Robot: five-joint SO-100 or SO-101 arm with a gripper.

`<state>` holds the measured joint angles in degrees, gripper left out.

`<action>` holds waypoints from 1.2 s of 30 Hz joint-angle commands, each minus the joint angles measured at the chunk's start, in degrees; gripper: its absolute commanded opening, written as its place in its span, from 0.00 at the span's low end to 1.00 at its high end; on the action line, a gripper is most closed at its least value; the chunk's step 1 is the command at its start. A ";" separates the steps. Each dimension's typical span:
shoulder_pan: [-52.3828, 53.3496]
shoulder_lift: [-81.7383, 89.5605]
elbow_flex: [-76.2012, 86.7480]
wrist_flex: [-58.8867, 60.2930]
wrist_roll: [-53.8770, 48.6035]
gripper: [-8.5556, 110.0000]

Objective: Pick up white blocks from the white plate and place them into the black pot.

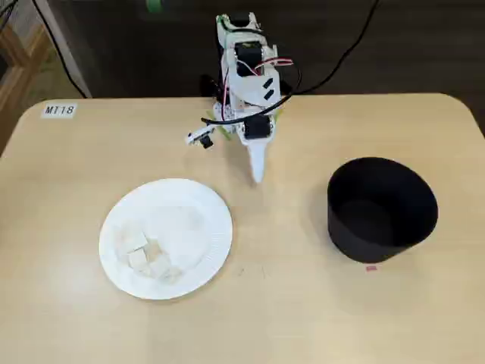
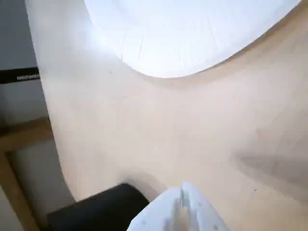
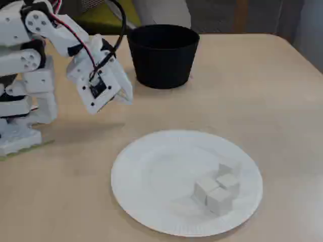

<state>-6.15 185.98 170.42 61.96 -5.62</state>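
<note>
Hovering my gripper [image 3: 126,93], fingers together, empty, between white plate [image 1: 216,227] and black pot [image 1: 383,208]; should spread fingers before dropping onto white blocks [image 3: 217,186], near-right on plate.

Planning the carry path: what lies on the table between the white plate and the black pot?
Only bare table lies between white plate and black pot, in this fixed view.

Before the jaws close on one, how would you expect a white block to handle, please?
The white blocks look like small flat-faced cubes, so probably light, stiff and unlikely to roll. They sit bunched together on the white plate, so gripping one may nudge its neighbours.
</note>
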 commanded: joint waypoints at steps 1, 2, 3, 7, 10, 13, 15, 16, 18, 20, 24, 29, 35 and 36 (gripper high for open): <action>5.10 -45.44 -40.34 5.54 7.65 0.06; 5.19 -45.44 -40.34 5.62 7.65 0.06; 5.27 -45.44 -40.34 5.62 7.65 0.06; 5.36 -45.44 -40.43 5.62 7.73 0.06; 5.36 -45.44 -40.43 5.71 7.73 0.06; 5.45 -45.44 -40.43 5.71 7.73 0.06; 5.54 -45.26 -40.43 5.71 6.94 0.06; 5.80 -44.91 -40.52 5.71 6.24 0.06; 7.47 -43.68 -40.52 5.80 0.26 0.07; 9.05 -42.28 -40.87 6.59 -1.76 0.06; 10.72 -42.80 -43.68 9.14 -3.08 0.05; 17.49 -52.38 -54.84 14.68 -7.47 0.05; 23.03 -67.59 -69.52 20.57 -6.94 0.05; 23.03 -71.02 -72.42 22.15 -6.94 0.05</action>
<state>16.35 121.73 106.44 81.12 -12.39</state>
